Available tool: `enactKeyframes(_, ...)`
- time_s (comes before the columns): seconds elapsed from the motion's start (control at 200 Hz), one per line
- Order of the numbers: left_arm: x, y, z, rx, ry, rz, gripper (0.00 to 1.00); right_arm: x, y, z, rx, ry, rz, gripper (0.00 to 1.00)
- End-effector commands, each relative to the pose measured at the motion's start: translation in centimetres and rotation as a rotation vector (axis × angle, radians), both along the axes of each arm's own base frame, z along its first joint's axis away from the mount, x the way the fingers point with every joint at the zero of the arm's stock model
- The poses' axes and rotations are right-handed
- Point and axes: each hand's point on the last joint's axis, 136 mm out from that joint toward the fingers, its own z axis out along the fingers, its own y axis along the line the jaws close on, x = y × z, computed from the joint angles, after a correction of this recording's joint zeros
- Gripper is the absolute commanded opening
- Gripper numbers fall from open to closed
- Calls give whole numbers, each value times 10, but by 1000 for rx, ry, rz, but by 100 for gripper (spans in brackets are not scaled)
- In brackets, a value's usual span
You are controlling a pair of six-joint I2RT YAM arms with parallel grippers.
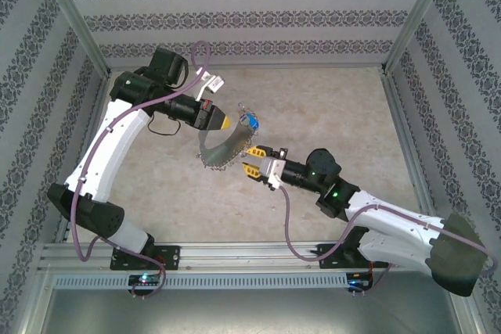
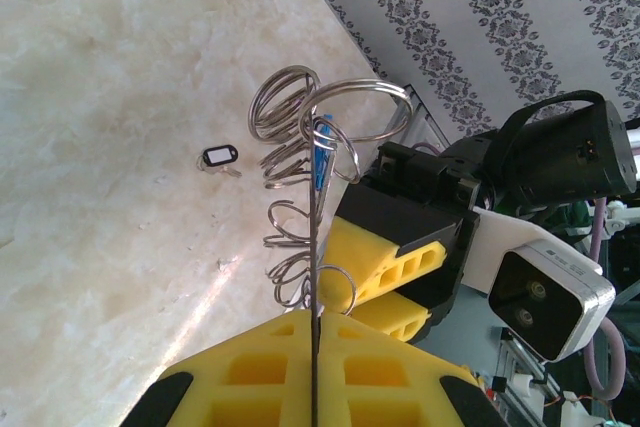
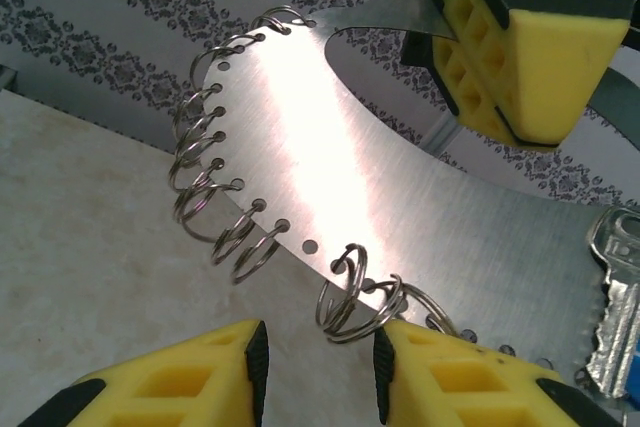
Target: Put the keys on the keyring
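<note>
Right gripper (image 3: 320, 352) stands open, fingers either side of two split rings (image 3: 350, 297) on the keyring (image 3: 400, 197), a flat crescent plate fringed with such rings. Left gripper (image 1: 222, 121) pinches the plate's narrow handle strip. A blue-headed key (image 1: 252, 121) hangs just beside it. A tag (image 2: 218, 156) lies on the table (image 2: 100, 97), well apart.

A beige marbled table (image 1: 329, 115) — enclosed by striped, floral-patterned walls (image 1: 235, 5) — with an aluminium rail (image 1: 258, 256) along its near edge.
</note>
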Motion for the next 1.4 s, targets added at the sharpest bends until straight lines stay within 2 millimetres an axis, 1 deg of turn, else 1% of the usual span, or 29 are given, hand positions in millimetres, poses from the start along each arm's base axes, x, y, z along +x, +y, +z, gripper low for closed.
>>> enactKeyframes(0.0, 4, 1, 3, -17, -12, 4, 0, 3, 2, 15, 15, -41, -16, 35)
enactKeyframes(0.195, 3, 2, 4, -15, -14, 5, 0, 15, -1, 10, -21, -41, -85, 34)
enactKeyframes(0.35, 2, 2, 3, -14, -12, 3, 0, 11, 0, 14, -21, -57, -67, 30)
enactKeyframes(0.415, 3, 2, 3, -13, -14, 4, 0, 9, 1, 12, -35, -61, -49, 28)
enactKeyframes(0.585, 4, 2, 1, -8, -8, 4, 0, 5, 2, 15, -37, -86, -30, 28)
enactKeyframes(0.699, 4, 2, 0, -4, -4, 4, 0, 6, 1, 15, -55, -103, -42, 27)
enactKeyframes(0.839, 4, 2, -2, 0, 3, 8, 0, 8, -1, 8, -98, -128, -64, 25)
enactKeyframes(1.294, 2, 2, 1, -7, -1, 1, 0, 9, -3, 23, -53, -117, -82, 25)
enactKeyframes(1.394, 2, 2, 1, -10, -2, -2, 0, 11, -3, 21, -54, -110, -92, 25)
